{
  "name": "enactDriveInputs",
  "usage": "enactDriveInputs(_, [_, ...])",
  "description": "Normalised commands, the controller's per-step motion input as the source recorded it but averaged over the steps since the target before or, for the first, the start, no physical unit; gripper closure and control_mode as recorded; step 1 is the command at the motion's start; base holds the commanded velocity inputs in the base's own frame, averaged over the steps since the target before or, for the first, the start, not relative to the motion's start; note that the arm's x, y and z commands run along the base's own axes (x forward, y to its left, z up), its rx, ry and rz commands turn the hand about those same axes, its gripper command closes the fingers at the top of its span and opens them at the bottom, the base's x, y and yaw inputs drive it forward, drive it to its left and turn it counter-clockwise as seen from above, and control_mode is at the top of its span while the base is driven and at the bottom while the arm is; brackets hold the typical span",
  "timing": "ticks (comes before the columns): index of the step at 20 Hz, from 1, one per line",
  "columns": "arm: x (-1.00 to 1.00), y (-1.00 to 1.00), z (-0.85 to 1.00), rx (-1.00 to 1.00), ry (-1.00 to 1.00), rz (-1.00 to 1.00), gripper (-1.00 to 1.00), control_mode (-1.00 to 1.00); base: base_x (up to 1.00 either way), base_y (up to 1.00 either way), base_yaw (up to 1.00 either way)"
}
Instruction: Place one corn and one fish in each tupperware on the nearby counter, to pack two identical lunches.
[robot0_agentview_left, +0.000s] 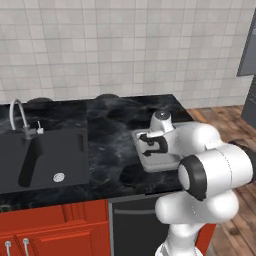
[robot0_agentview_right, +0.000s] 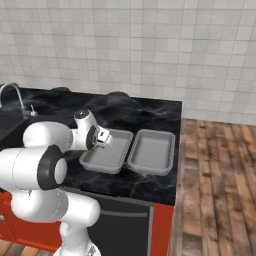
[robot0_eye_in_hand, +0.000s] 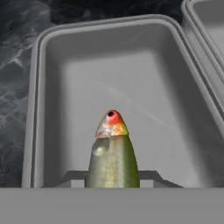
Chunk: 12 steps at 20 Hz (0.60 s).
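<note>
Fish (robot0_eye_in_hand: 113, 153), olive-silver with a red and yellow head, juts up from the bottom of the hand view, nose pointing into the nearer tray (robot0_eye_in_hand: 39, 109); its tail end is cut off by the lower edge, so the grip itself is hidden; the tool's fingers stand apart, one on each side, and the fish sits right between where its tips would be, so it appears to have hold of it; in the right base view just a small greenish sliver shows at the tool, too small to make out as a fish.

Both trays lie side by side on the black marbled table (robot0_agentview_right: 150, 112), long edges just beside each other; the tool hangs over the left one, near its left rim; the second tray (robot0_agentview_right: 152, 150) sits to its right, nearer the table's end, and its inside looks bare; in the hand view that second tray is only a corner at the upper right.

From the left base view the arm's white bulk covers much of the trays; only part of one (robot0_agentview_left: 155, 162) shows behind the wrist; the sink (robot0_agentview_left: 45, 155) and its curved tap (robot0_agentview_left: 19, 115) lie well apart to the left; red cabinet fronts (robot0_agentview_left: 50, 230) run below.
</note>
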Motion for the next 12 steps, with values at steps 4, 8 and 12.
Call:
enactDriveInputs(4, [0.31,-0.04,-0.32,0.0,0.0,0.0,1.0,-1.0,0.0,0.0,0.0])
enactDriveInputs(8, [0.32,0.0,-0.38,0.0,0.0,0.0,1.0,-1.0,0.0,0.0,0.0])
enactDriveInputs(12, [0.3,0.0,-0.33,0.0,0.0,0.0,1.0,-1.0,0.0,0.0,0.0])
